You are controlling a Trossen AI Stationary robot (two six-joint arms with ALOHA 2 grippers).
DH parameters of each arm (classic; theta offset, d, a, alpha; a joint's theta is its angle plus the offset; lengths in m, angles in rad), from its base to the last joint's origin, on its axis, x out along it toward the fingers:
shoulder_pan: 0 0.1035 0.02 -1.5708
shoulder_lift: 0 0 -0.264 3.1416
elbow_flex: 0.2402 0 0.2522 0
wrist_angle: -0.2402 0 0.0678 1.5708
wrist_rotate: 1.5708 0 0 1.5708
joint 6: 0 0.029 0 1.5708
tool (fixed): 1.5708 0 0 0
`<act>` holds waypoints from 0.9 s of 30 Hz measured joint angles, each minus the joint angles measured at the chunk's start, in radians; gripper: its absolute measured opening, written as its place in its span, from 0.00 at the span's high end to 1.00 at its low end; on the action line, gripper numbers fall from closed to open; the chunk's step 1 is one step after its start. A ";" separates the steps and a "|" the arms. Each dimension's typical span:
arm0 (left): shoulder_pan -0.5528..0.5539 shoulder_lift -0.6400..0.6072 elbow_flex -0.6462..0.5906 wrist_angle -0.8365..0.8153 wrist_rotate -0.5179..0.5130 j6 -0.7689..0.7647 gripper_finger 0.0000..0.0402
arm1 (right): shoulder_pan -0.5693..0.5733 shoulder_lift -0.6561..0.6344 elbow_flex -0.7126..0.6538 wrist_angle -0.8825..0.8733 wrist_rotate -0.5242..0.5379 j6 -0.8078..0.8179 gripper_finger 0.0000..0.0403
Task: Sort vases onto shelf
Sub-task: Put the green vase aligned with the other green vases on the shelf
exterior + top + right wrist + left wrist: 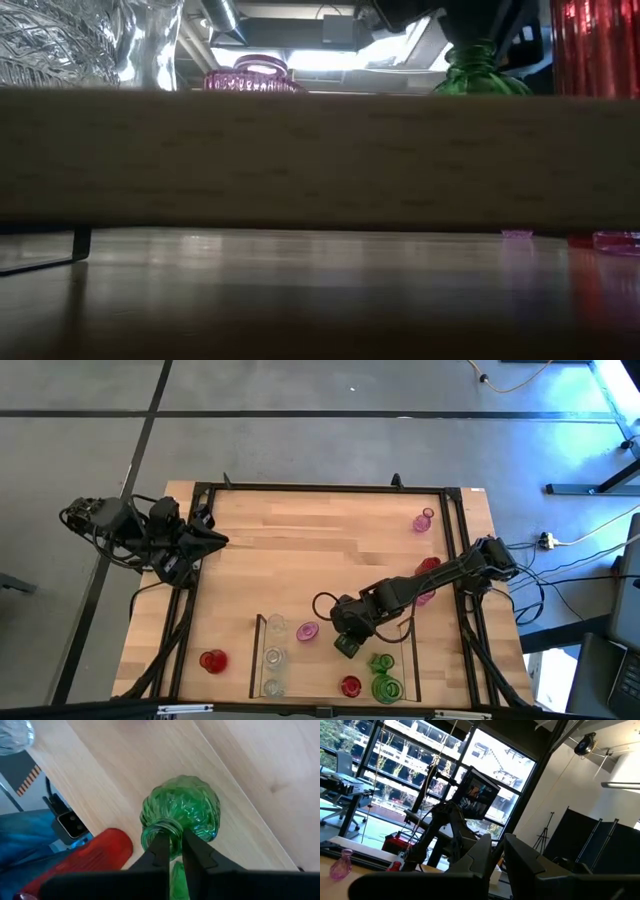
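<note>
My right gripper (362, 652) reaches down to the shelf (257, 660), a raised wooden board on dark legs at the table's near edge, and is shut on a small green vase (187, 810). A larger green vase (386, 688) and a red vase (350, 686) stand right beside it. Three clear vases (273, 657) fill the shelf's left column, with a pink vase (307, 631) next to them. Another red vase (212, 660) stands left of the shelf. My left gripper (220, 541) hovers slightly open at the table's left edge. My right gripper pinches the rim of the green vase's neck (176, 831) between its two fingers. One fingertip (162, 845) lies over the mouth, the other outside the neck. The fingers come steeply from above. The vase is upright, its round body below the fingers over the shelf's wood.
At the table's far right stand a pink vase (424, 521), a red vase (430, 565) and another pink one (425, 596) under the right arm. A black frame (320, 488) runs around the tabletop. The middle of the wood is bare.
</note>
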 joint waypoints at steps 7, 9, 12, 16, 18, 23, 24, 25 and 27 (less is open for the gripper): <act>0.000 0.000 0.000 -0.001 -0.002 0.001 0.89 | 0.000 0.001 0.000 -0.095 0.001 0.007 0.94; 0.000 0.000 0.000 0.000 -0.008 0.009 0.89 | 0.000 0.001 -0.001 -0.142 0.019 0.026 0.96; 0.000 0.000 0.000 0.000 -0.020 0.012 0.89 | 0.000 0.001 -0.001 -0.176 0.036 0.051 0.97; 0.000 0.000 0.000 0.000 -0.021 0.012 0.89 | 0.002 0.001 -0.001 -0.208 0.038 0.079 0.98; 0.000 0.000 0.000 0.001 -0.021 0.012 0.89 | 0.003 0.002 -0.001 -0.221 0.040 0.105 0.97; 0.000 0.001 0.000 0.001 -0.021 0.012 0.89 | 0.021 0.001 -0.002 -0.259 0.062 0.165 0.97; 0.000 0.000 0.000 0.002 -0.021 0.012 0.89 | 0.026 0.001 -0.002 -0.259 0.064 0.182 0.98; 0.000 0.001 0.000 0.002 -0.022 0.012 0.89 | 0.032 0.001 -0.002 -0.260 0.067 0.201 0.98; 0.000 0.001 0.000 0.003 -0.028 0.012 0.89 | 0.040 0.001 -0.002 -0.268 0.072 0.237 0.98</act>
